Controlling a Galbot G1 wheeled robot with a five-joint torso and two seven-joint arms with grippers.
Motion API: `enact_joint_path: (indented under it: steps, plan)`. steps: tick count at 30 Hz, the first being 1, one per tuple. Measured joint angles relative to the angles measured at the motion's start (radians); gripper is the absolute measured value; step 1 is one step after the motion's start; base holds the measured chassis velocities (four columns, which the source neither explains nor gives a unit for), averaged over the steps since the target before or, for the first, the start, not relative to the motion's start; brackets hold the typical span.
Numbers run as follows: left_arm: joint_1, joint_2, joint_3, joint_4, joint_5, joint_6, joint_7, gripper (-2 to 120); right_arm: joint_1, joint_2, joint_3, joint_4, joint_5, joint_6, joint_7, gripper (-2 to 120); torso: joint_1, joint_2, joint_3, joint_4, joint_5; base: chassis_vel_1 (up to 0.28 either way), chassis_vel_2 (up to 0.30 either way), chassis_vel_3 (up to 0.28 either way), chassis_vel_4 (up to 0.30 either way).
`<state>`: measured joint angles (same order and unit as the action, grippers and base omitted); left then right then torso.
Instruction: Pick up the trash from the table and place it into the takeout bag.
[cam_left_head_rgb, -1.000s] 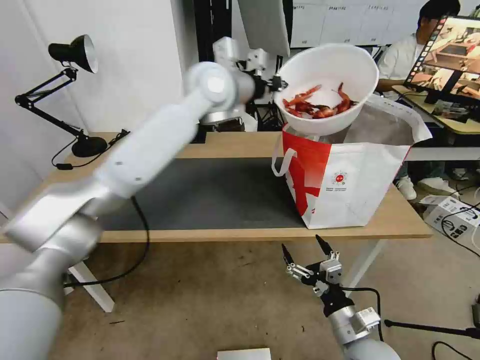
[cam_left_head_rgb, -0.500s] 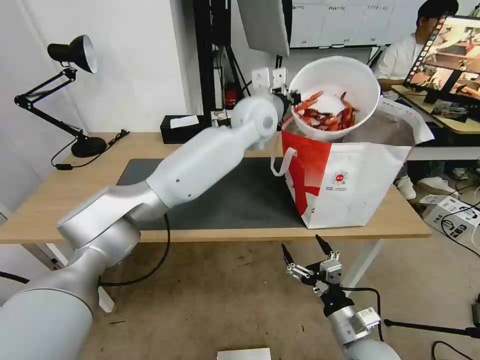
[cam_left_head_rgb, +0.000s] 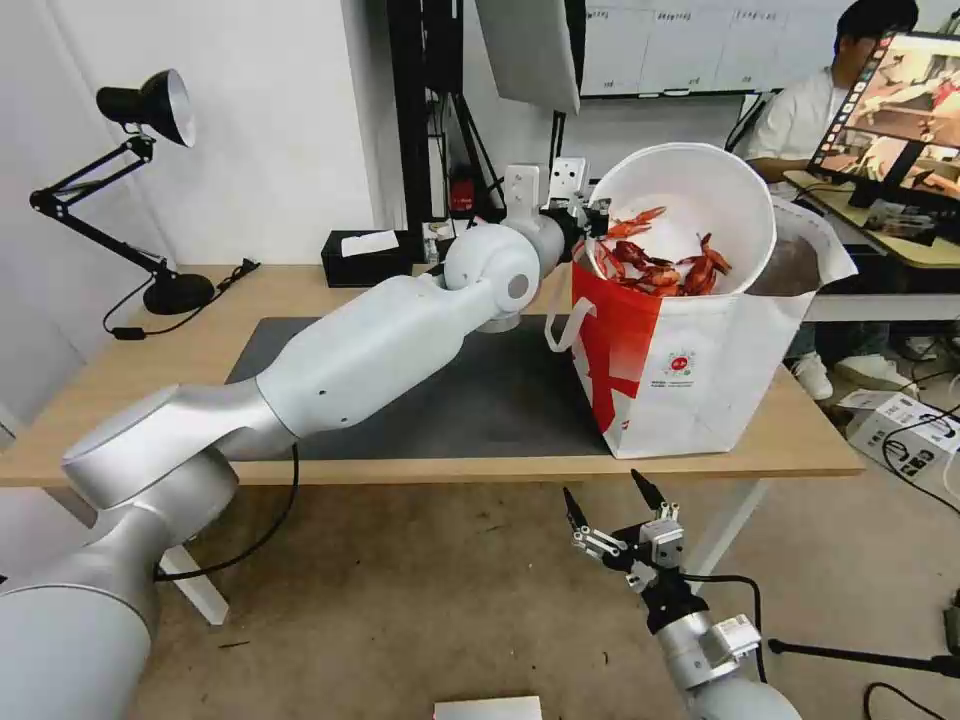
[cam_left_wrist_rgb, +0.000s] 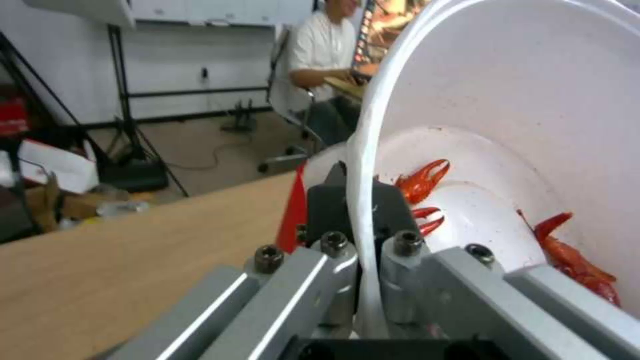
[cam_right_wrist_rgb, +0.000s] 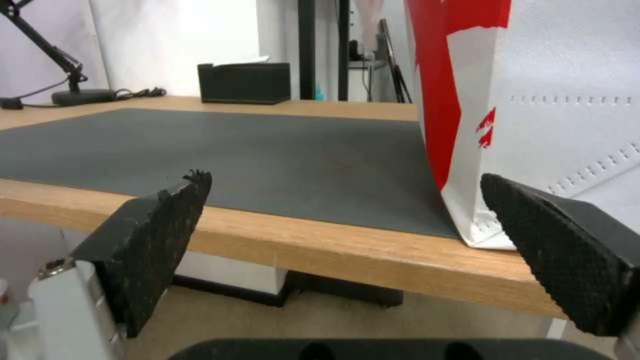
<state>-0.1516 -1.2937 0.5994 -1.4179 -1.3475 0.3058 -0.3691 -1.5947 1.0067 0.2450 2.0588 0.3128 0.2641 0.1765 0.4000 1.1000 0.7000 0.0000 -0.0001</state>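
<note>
Bench (cam_left_head_rgb: 150, 375) carries a dark mat (cam_left_head_rgb: 450, 390) and, at its right end, the takeout bag (cam_left_head_rgb: 700, 370) standing upright with its mouth open — placed so trash can drop straight in. Just beyond the left gripper (cam_left_head_rgb: 585, 222), the white bowl (cam_left_head_rgb: 690, 200) sits tilted steeply in the bag's mouth, its opening turned back toward the arm; judged as lowering it in with the contents. Left gripper is closed on the bowl's rim (cam_left_wrist_rgb: 363, 200), one finger inside and one outside — a thin-edge pinch, since the wall is too wide to span. Crayfish shells (cam_left_head_rgb: 665, 268) have slid to the low side. Right gripper (cam_left_head_rgb: 605, 510) is held level in front of the bench edge, jaws spread wide, holding nothing, clear of the working arm.
</note>
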Motion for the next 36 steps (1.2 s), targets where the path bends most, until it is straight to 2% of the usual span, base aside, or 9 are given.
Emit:
enact_joint_path:
  steps: [8,11,14,19,22,30,31,32,36]
  plan:
    - [-0.005,0.001,0.013,0.0,-0.013,0.062,0.011,1,0.0,0.0,0.0,0.0,0.0,0.0,0.0,100,0.0,0.0,0.0,0.0,0.0,0.0,0.0,0.0,0.0]
    - [-0.005,0.002,0.019,-0.004,-0.017,0.076,0.011,9,0.0,0.0,0.0,0.0,0.0,0.0,0.0,100,0.0,0.0,0.0,-0.0001,0.0,0.0,0.0,0.0,0.0]
    - [-0.004,0.003,0.02,-0.012,-0.054,0.092,0.011,24,0.0,0.0,0.0,0.0,0.0,0.0,0.0,100,0.0,0.0,0.0,-0.0001,0.0,0.0,0.0,0.0,0.0]
    - [-0.004,0.006,0.02,-0.021,-0.074,0.102,0.01,35,0.0,0.0,0.0,0.0,0.0,0.0,0.0,100,0.0,0.0,0.0,0.0,0.0001,0.0,0.0,0.0,0.0]
    - [0.008,0.026,0.022,-0.053,-0.102,0.133,0.008,54,0.0,0.0,0.0,0.0,0.0,0.0,0.0,100,0.0,0.0,0.0,0.0,0.0,0.0,0.0,0.0,0.0]
    - [0.023,0.052,0.005,-0.082,-0.105,0.13,0.009,81,0.0,0.0,0.0,0.0,0.0,0.0,0.0,100,0.0,0.0,0.0,-0.0003,0.0003,0.0,0.0,0.0,0.0]
    - [0.023,0.052,0.005,-0.082,-0.105,0.13,0.009,81,0.0,0.0,0.0,0.0,0.0,0.0,0.0,100,0.0,0.0,0.0,-0.0003,0.0003,0.0,0.0,0.0,0.0]
    - [0.031,0.067,-0.007,-0.096,-0.104,0.119,0.012,87,0.0,0.0,0.0,0.0,0.0,0.0,0.0,100,0.0,0.0,0.0,-0.0003,0.0002,0.0,0.0,0.0,0.0]
    - [0.048,0.094,-0.03,-0.119,-0.103,0.092,0.014,97,0.0,0.0,0.0,0.0,0.0,0.0,0.0,100,0.0,0.0,0.0,0.0,0.0001,0.0,0.0,0.0,0.0]
